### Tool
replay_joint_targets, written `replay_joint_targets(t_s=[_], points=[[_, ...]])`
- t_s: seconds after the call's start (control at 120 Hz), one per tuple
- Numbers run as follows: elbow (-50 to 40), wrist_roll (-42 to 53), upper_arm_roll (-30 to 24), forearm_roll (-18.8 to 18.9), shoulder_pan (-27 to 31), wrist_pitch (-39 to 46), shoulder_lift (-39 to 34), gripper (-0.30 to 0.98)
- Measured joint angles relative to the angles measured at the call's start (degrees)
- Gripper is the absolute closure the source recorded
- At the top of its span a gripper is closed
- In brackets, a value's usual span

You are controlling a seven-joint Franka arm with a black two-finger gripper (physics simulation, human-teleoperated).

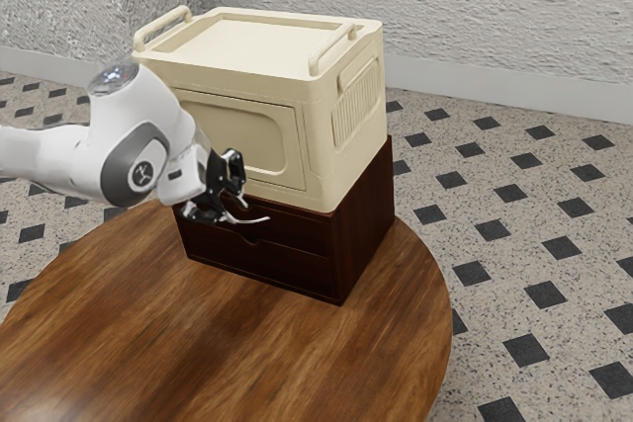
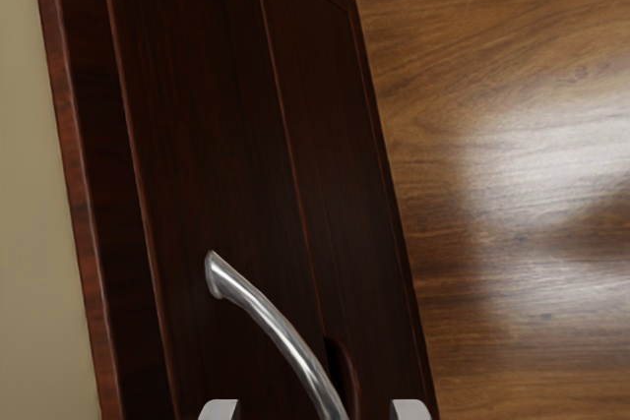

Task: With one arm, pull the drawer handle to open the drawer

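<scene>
My gripper [image 1: 235,203] is at the front of the dark wooden drawer unit, around the upper drawer's handle. In the wrist view the tips of my gripper [image 2: 315,410] stand wide apart, with the silver curved handle [image 2: 281,333] running between them and a gap on each side. The same handle [image 1: 255,220] sticks out beside the lower finger in the exterior view. The upper drawer [image 1: 299,231] looks about flush with the unit; its front [image 2: 212,145] bears the handle. Part of the handle is hidden in the exterior view.
A cream storage box [image 1: 252,51] with side rails sits on top of the unit. Below the handle is a lower drawer [image 2: 335,164] with a cut-out notch. The round wooden table [image 1: 208,343] extends in front of the unit, and its edge curves past the unit's corner.
</scene>
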Motion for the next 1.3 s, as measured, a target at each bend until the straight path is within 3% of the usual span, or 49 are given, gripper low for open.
replay_joint_targets(t_s=[0.5,0.792,0.867,1.3], points=[[-2.2,5.7,0.0,-2.2,2.1,3.4,3.8,0.62],[-10.5,7.6,-0.1,-3.7,2.4,3.7,-3.5,0.72],[-12.0,8.1,-0.1,-4.9,2.1,3.8,-4.7,0.82],[-19.5,10.1,-0.2,-7.3,0.3,3.0,-13.2,0.80]])
